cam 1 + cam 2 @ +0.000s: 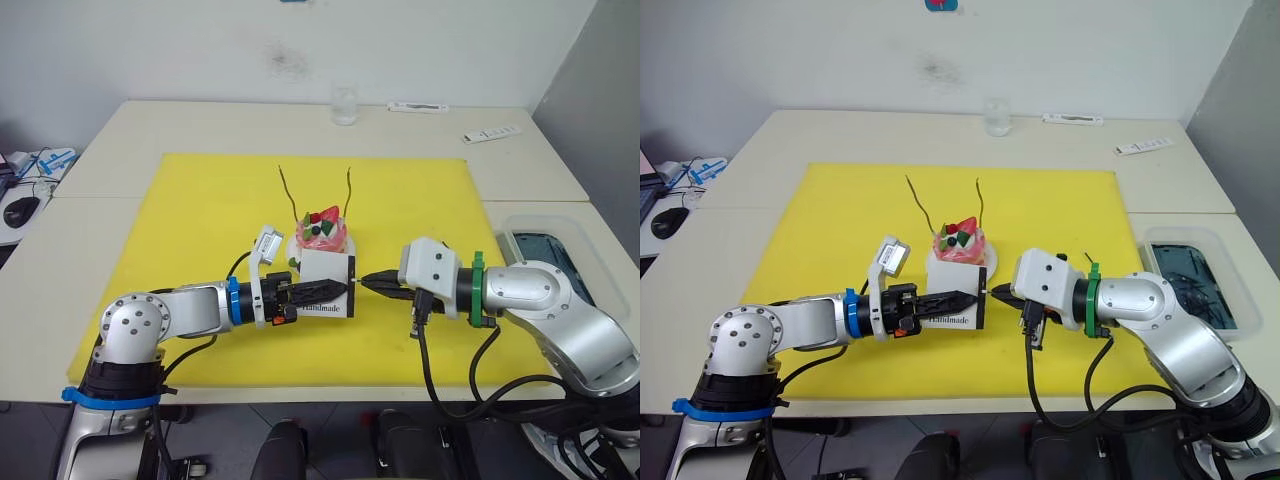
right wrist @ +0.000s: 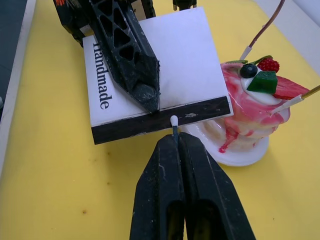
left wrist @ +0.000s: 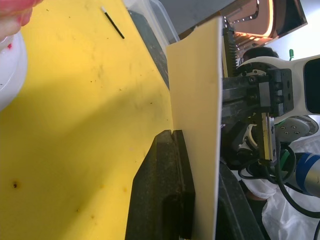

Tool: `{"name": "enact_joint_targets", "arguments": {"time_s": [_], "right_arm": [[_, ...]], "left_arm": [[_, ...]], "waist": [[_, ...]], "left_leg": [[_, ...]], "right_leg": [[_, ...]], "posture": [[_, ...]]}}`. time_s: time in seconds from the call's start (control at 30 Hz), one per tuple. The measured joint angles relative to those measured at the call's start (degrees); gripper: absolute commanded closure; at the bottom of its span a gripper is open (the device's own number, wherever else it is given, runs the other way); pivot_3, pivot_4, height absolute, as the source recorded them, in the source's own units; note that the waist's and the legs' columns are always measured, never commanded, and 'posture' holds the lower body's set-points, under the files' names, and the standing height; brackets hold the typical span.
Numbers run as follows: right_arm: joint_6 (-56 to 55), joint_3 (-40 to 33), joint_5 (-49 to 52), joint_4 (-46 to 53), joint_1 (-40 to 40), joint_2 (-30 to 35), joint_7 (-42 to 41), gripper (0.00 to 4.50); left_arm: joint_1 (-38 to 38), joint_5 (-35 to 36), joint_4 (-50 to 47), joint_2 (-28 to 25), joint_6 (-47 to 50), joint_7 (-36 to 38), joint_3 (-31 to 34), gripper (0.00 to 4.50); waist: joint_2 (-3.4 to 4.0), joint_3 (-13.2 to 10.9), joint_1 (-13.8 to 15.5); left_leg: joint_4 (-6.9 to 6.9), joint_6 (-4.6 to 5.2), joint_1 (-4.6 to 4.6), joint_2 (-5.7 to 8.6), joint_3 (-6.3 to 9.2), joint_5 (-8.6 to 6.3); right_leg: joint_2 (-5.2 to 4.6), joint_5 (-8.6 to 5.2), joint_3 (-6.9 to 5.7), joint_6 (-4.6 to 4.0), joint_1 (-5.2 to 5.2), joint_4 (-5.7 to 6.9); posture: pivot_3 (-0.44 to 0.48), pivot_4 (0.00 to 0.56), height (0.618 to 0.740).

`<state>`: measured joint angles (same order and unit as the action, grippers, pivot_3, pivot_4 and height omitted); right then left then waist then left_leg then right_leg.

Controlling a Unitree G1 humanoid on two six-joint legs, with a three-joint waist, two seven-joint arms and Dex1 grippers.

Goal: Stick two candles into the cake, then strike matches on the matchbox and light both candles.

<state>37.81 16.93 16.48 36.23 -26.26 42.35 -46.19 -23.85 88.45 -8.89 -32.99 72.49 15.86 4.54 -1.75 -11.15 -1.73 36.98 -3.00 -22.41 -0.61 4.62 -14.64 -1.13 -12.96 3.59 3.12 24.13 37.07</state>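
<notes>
Matchbox (image 2: pixel 150 85) held just below centre of the head view, white face with "Handmade" lettering and black strip (image 2: pixel 160 120) along one edge, standing on edge over the yellow mat (image 1: pixel 200 200). Left gripper (image 1: pixel 335 289) clenched on it, one black finger across the white face, the other behind. Right gripper (image 2: pixel 174 142) clamped on a match (image 2: pixel 174 127), whose pale head sits right at the black strip; touching or a hair apart, cannot tell. Cake (image 1: pixel 322 228) directly behind the matchbox, centre frame, pink with strawberry, dark berry and green leaf, on its small white plate (image 2: pixel 240 152). Both candles (image 1: pixel 291 194) stand in the cake, thin and wavy, leaning outward to left and right. A second match (image 3: pixel 113 23) lies loose on the mat, seen in the left wrist view. Further out: clear glass (image 1: pixel 344 103) at top centre of the table, white remote (image 1: pixel 493 133) upper right, plastic tub (image 1: pixel 1185 270) at right edge.
</notes>
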Motion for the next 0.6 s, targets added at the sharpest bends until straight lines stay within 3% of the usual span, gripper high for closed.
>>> {"name": "enact_joint_targets", "arguments": {"time_s": [0.27,0.37,0.6], "right_arm": [[-3.44,3.67,-2.19,0.68,4.54,4.12,-4.94,4.47],[-3.78,5.54,-1.67,3.85,8.20,6.65,-8.02,4.47],[-0.17,0.13,2.76,6.13,6.07,4.54,-7.68,4.47]], "left_arm": [[-1.92,-0.60,0.92,0.66,-0.41,0.35,0.36,4.50],[-4.37,1.31,2.98,0.13,-1.48,-0.12,3.53,4.50],[-1.52,2.53,1.45,-2.44,-0.32,0.14,3.78,4.50]], "waist": [[-0.01,-0.01,0.11],[-0.01,0.00,0.15],[-0.01,0.00,-0.08]], "left_leg": [[0.01,0.00,-0.04,0.00,0.04,0.00],[0.01,0.00,-0.03,0.00,0.03,0.00],[0.03,0.00,0.10,-0.01,0.00,0.01]], "right_leg": [[0.00,0.00,-0.04,0.01,0.00,-0.01],[-0.01,0.00,-0.04,0.02,0.00,-0.01],[0.01,0.04,0.01,0.05,-0.04,0.09]], "posture": [[0.000,0.150,0.740],[0.000,0.150,0.740],[0.000,0.150,0.740]]}}
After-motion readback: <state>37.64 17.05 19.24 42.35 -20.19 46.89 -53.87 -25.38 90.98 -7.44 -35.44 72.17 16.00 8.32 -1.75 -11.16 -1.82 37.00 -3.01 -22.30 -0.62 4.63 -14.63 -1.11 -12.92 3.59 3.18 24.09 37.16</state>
